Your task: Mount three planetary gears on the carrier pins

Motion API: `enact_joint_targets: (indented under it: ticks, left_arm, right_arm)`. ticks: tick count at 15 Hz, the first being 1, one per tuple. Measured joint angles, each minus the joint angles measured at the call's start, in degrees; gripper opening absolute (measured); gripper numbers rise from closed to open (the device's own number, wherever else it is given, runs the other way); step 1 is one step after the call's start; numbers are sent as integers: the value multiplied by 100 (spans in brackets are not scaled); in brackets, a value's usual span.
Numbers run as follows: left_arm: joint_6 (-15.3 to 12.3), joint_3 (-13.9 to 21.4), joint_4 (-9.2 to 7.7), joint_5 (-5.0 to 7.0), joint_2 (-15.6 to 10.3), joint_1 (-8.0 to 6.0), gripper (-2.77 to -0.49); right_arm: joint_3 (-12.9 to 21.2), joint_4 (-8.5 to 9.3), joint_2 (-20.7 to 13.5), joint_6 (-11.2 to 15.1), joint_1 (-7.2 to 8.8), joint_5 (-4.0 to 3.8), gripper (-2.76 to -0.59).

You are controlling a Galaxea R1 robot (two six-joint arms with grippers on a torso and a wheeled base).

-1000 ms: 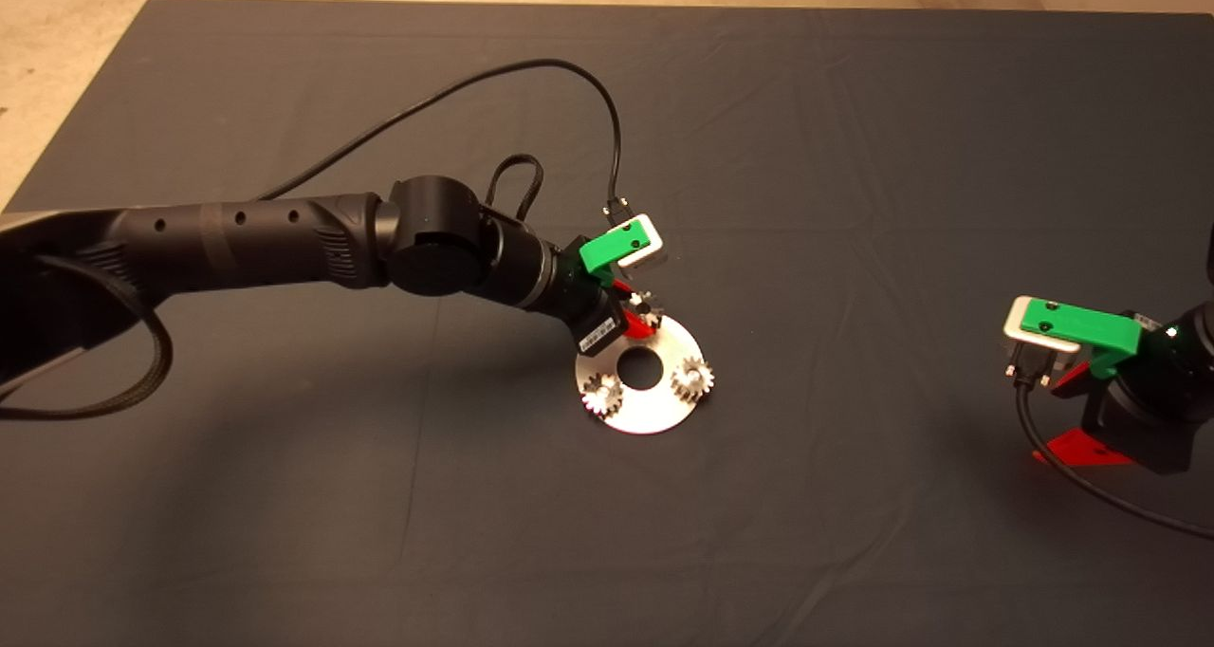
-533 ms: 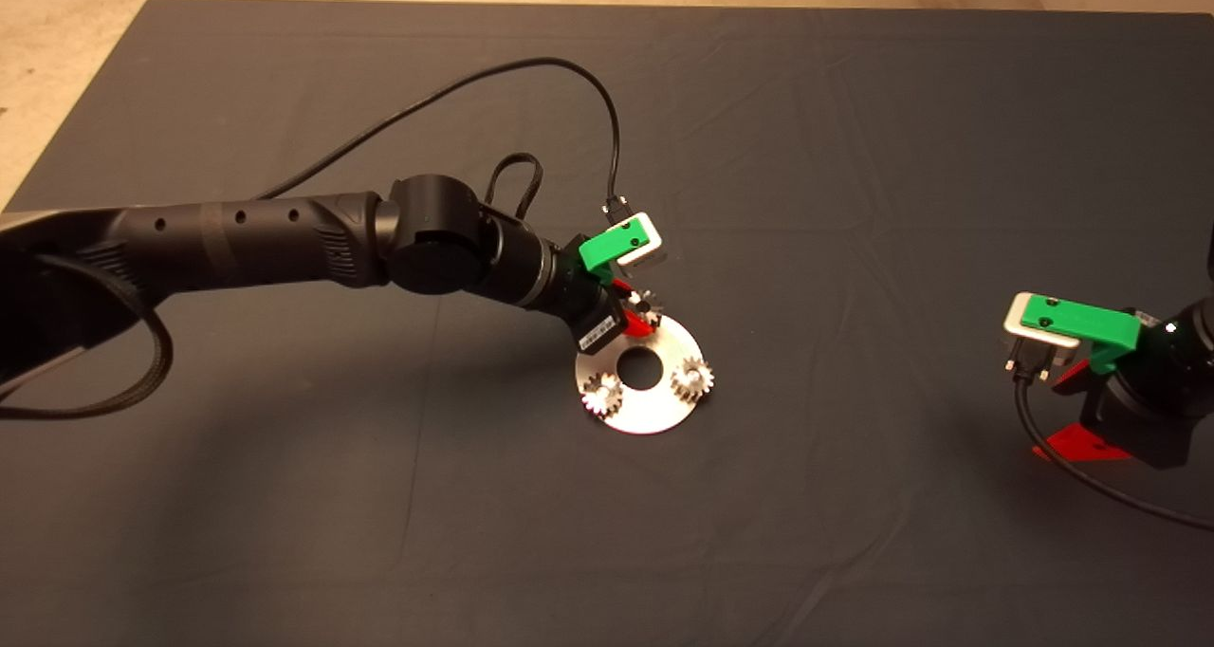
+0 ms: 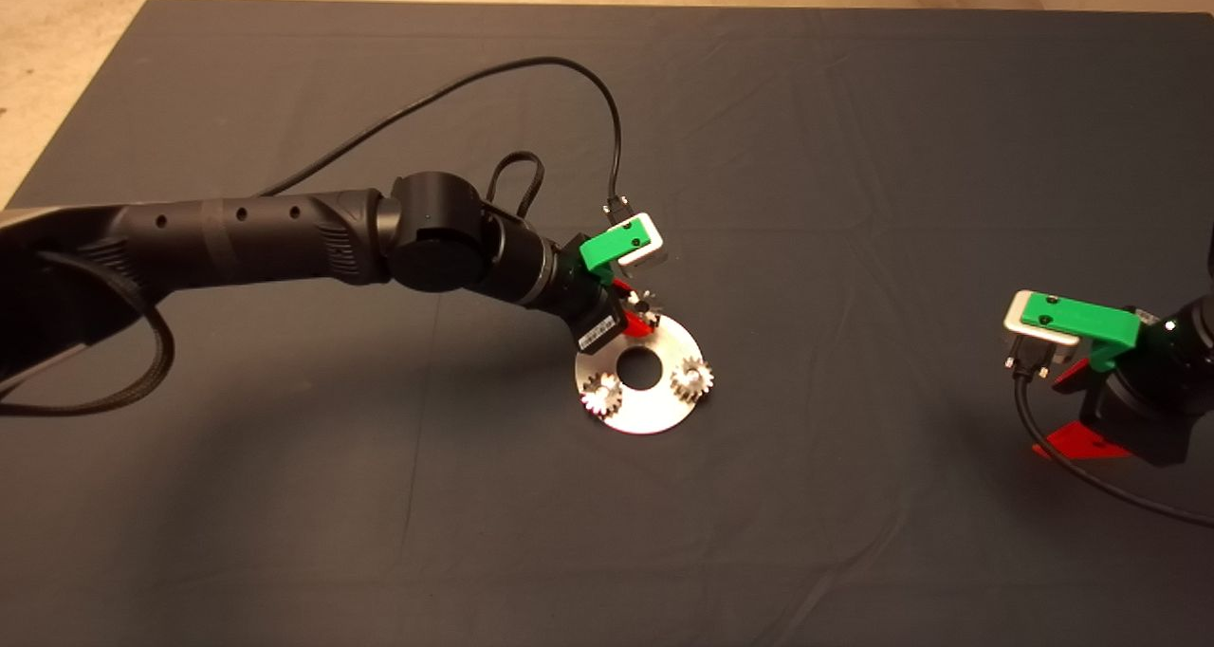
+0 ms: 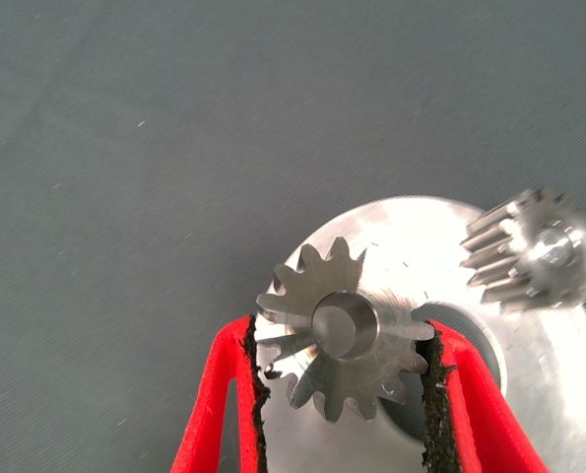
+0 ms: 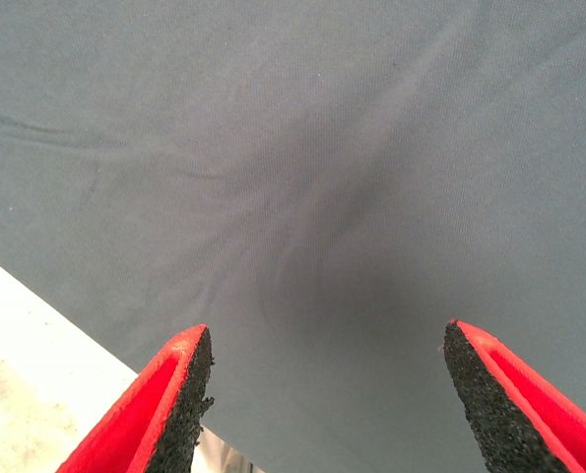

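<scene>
On the near part of the disc [image 3: 654, 417], two gears [image 3: 601, 396] sit on pins. At its far edge the left gripper [image 3: 642, 318] pinches the third gear [image 4: 344, 342] over the disc. The right gripper [image 5: 327, 394], spread wide, waits at the mat's [image 3: 854, 154] right edge.

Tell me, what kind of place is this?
Probably a robot test bench or lab. A dark mat covers the table, the left gripper holds a small gear over a metal disc, and the right gripper waits, open, at the mat's edge.
</scene>
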Motion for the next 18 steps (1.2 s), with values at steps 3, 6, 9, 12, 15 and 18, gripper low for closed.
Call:
enact_joint_targets:
  ticks: [3, 6, 9, 12, 15, 18]
  left_arm:
    - [2, -28, 11, 100, -15, -22, -259]
    - [2, -28, 9, 102, -16, -23, -260]
    - [0, -28, 9, 99, -16, -23, -260]
    - [-9, -28, 9, 100, -11, -23, -260]
    - [-20, -33, 12, 168, 30, -20, -260]
    - [-20, -39, 11, 174, 33, -20, -260]
  right_arm:
    - [-13, 2, 4, 0, 0, -2, -162]
    - [-13, 2, 5, 0, 0, -2, -162]
    - [-40, 2, 20, 0, 0, 0, -162]
    - [-74, 2, 20, 0, 0, 0, -162]
    - [-77, 2, 30, 0, 0, 0, -162]
    - [-88, 2, 33, 0, 0, 0, -162]
